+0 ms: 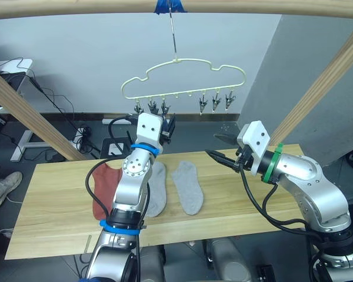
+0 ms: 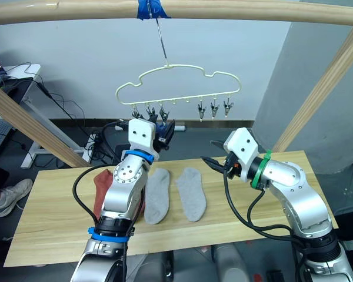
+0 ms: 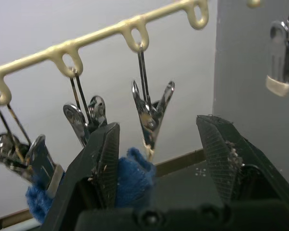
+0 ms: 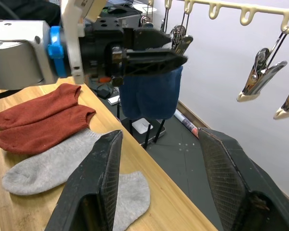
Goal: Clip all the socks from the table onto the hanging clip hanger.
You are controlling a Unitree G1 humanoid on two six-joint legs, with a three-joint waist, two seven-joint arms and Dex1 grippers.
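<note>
A pale-yellow, cloud-shaped wire clip hanger (image 1: 182, 79) is hung by its metal hook, blue fabric socks (image 4: 151, 94) dangling from its left clips. Two light grey ankle socks (image 2: 191, 193) and two rust-red socks (image 4: 41, 118) are laid flat on the pale wooden plank tabletop (image 1: 53, 202).

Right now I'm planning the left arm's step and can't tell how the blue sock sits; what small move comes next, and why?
Probably close the left gripper at the third clip, which already holds the blue sock. The sock hangs beside one finger, the jaws are apart, and that clip dangles just above, apparently already biting the fabric.
</note>
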